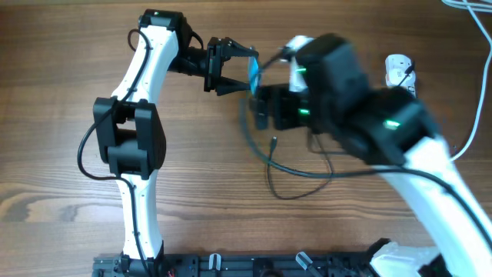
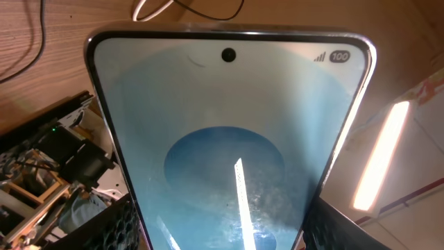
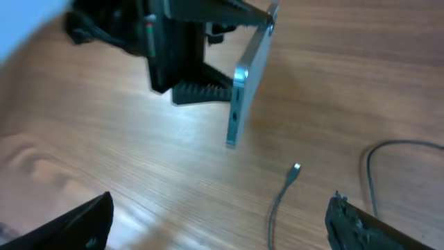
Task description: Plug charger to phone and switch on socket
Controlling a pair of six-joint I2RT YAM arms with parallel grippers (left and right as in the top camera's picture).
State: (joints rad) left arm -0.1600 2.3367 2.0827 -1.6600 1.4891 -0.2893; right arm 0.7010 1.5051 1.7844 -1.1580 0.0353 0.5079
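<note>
My left gripper [image 1: 240,68] is shut on the phone [image 1: 253,75] and holds it on edge above the table. In the left wrist view the phone [image 2: 225,146] fills the frame, its cyan-blue screen lit, with a black finger pressed against each side. The right wrist view shows it edge-on [image 3: 248,76]. The charger's plug tip [image 3: 295,169] lies on the wood just below it, and its thin black cable [image 1: 296,171] curves away. My right gripper [image 3: 222,229] is open and hovers over the cable end, holding nothing. The white socket [image 1: 398,68] lies at the far right.
A white lead [image 1: 480,92] runs along the right edge of the table from the socket. A black rail [image 1: 254,265] lines the near edge. The right arm's body [image 1: 369,115] covers part of the table between the phone and the socket.
</note>
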